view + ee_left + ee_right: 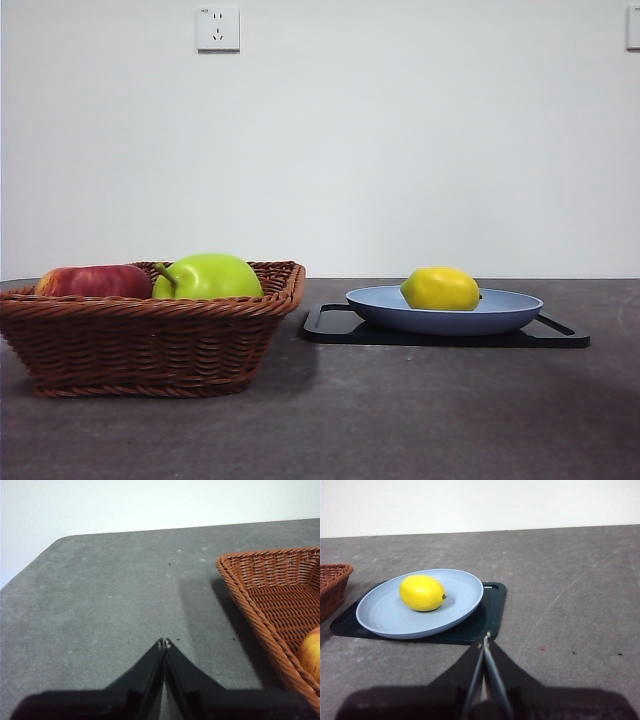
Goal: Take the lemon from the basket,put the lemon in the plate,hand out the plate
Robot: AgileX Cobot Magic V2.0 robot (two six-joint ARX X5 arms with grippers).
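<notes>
From the front, the lemon (440, 288) sits in the light blue plate (505, 312). The plate rests on a flat black tray (560, 336) on the grey worktop (400, 410). Beside the tray stands the brown basket (150, 340). A red apple (92, 281) and a green apple (208, 277) lie inside the basket. No arm shows in this view.

In the left wrist view, the left gripper (164, 643) hangs over the bare worktop (110, 595). Its jaws are pressed together and hold nothing. The basket (270, 590) is off to one side of the jaws, apart from them. A bit of orange-red fruit (310, 652) peeks out inside it.

In the right wrist view, the right gripper (486, 638) also has its jaws together, with nothing in them. The tray (487, 610) lies just ahead of the jaw tips. The plate (390, 620) is on it, with the lemon (422, 593) resting in the plate, a little further from the jaws. One corner of the basket (332, 582) shows to the left of the plate.
</notes>
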